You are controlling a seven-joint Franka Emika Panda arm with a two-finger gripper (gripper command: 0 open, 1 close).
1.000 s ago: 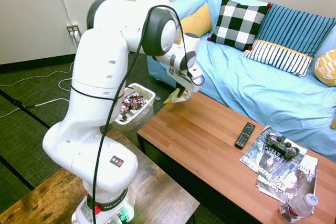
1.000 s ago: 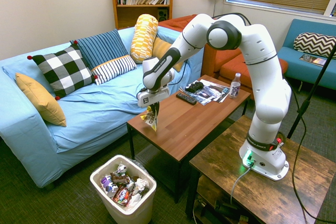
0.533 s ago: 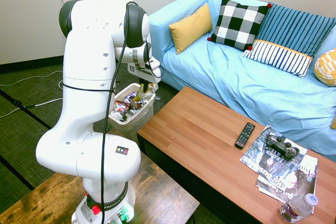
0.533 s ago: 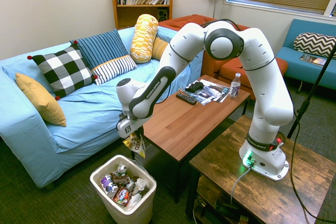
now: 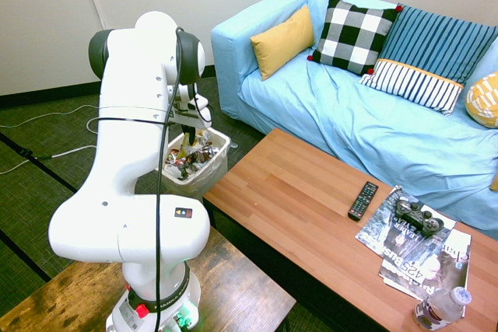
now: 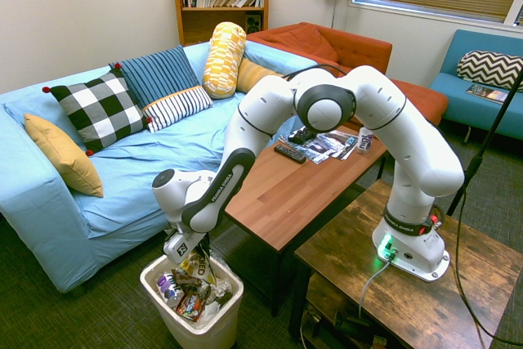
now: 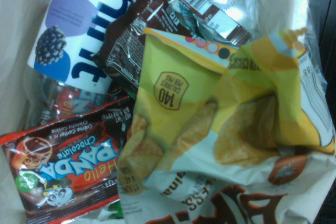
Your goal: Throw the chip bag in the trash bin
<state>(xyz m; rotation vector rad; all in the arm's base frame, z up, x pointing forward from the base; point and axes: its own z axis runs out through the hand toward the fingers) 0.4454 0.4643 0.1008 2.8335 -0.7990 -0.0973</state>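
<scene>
The white trash bin [image 6: 214,326] stands on the carpet off the end of the coffee table, full of crumpled wrappers; it also shows behind the arm [image 5: 208,179]. My gripper [image 6: 188,252] hangs right over its opening, shut on the yellow-and-white chip bag [image 6: 197,266], which dangles at rim height onto the litter. In the wrist view the chip bag [image 7: 210,114] fills the middle, lying against a brown wrapper [image 7: 142,30], a red Hello Panda wrapper [image 7: 68,166] and a bottle with a blue and white label [image 7: 89,40]. In the first exterior view the gripper shows just right of my own arm.
The wooden coffee table [image 5: 296,207] next to the bin carries a black remote [image 5: 362,200], magazines [image 5: 420,258], a game controller [image 5: 416,215] and a water bottle [image 5: 440,307]. A blue sofa [image 6: 122,169] with pillows runs behind the bin and table.
The arm has swung off the table's end and dropped down over the bin, carrying the chip bag along. The bag now hangs at the bin's opening instead of above the tabletop.
</scene>
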